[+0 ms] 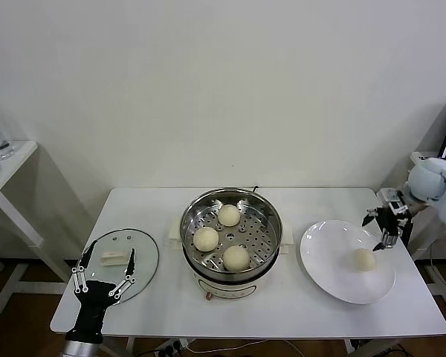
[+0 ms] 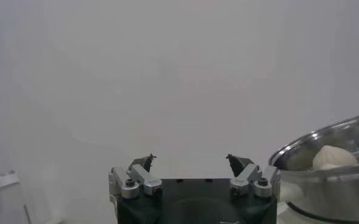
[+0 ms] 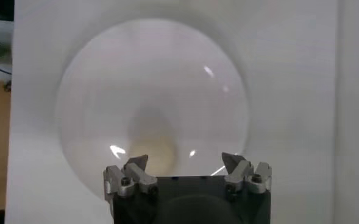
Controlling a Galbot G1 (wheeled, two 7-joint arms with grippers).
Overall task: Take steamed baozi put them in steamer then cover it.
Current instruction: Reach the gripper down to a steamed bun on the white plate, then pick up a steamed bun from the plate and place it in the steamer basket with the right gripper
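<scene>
Inside shiny perforated steamer (image 1: 262, 210), three smooth round baozi (image 1: 229, 215) (cream-white).

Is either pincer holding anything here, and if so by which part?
Nothing is held. The right pincer hangs open above the last cream-white round baozi on the flat white plate; the left pincer is open too.

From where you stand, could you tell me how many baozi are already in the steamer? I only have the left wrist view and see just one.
Observer: Three baozi sit on the perforated tray in the steamer.
Operator: Thank you. Is any bun left outside?
Observer: Yes, one baozi lies on the white plate, with the right gripper open just above it.
Operator: And where is the cover, please?
Observer: The cover lies flat on the table left of the steamer, and the left gripper hangs open over its near edge.
</scene>
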